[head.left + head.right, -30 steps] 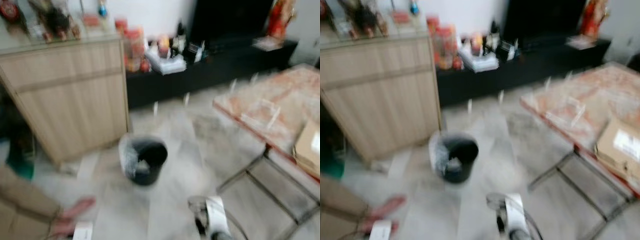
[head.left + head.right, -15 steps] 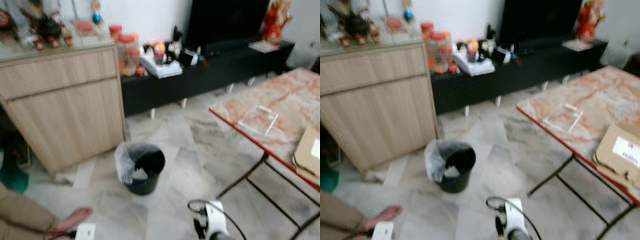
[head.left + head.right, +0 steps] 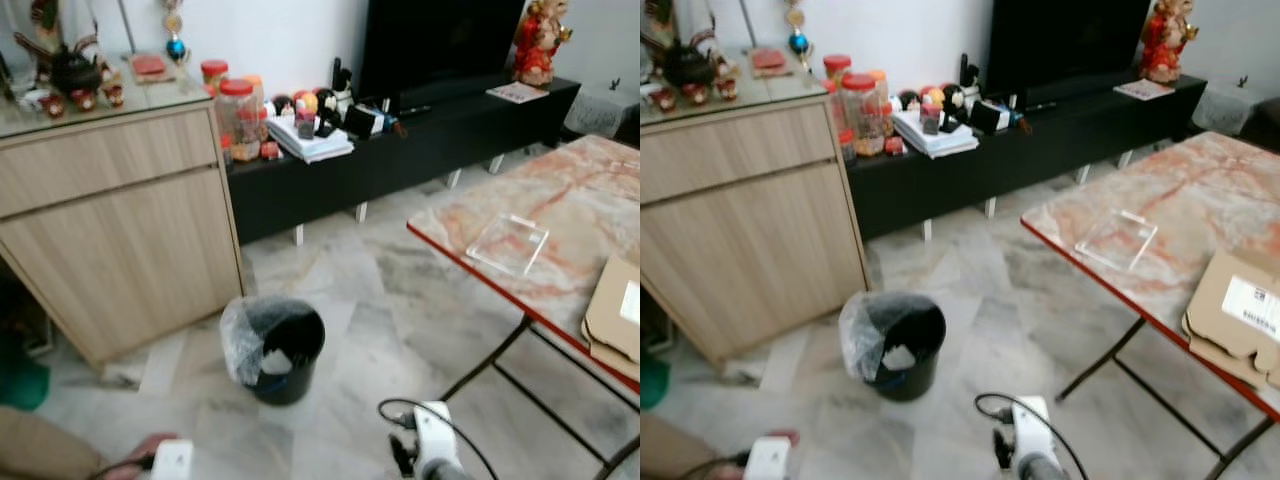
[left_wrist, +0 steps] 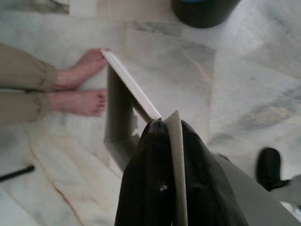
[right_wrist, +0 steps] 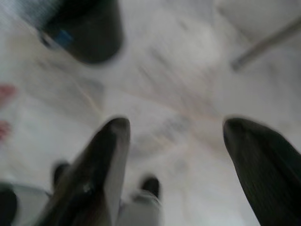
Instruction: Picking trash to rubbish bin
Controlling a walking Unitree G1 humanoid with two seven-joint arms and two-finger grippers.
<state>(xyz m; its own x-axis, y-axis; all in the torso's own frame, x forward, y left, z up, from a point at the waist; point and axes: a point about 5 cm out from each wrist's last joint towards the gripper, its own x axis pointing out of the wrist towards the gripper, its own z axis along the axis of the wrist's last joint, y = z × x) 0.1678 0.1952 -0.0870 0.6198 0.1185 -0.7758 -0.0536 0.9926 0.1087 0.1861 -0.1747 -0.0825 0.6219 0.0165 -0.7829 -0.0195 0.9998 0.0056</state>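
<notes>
A black rubbish bin [image 3: 272,348] with a clear bag liner stands on the marble floor in front of the wooden cabinet, a pale scrap lying inside it. My left gripper [image 4: 170,125] is shut on a flat, folded pale piece of card [image 4: 123,108], held low above the floor short of the bin [image 4: 204,9]. My left gripper's white body [image 3: 172,462] shows at the bottom left of the left eye view. My right gripper [image 5: 176,129] hangs open and empty over the floor, with the bin [image 5: 87,33] ahead of it. The right wrist [image 3: 432,458] shows at the bottom centre.
A person's bare feet [image 4: 82,89] and tan trousers [image 3: 40,455] are close on my left. A wooden cabinet [image 3: 110,220] stands behind the bin, a black TV bench [image 3: 400,140] beyond. A marble table [image 3: 560,200] on my right carries a clear tray [image 3: 508,243] and a cardboard box [image 3: 615,320].
The head view has steadied from blurred to sharp and shifted, so the bin sits a little lower and the person's foot nearer the bottom edge. Nothing taken hold of or let go.
</notes>
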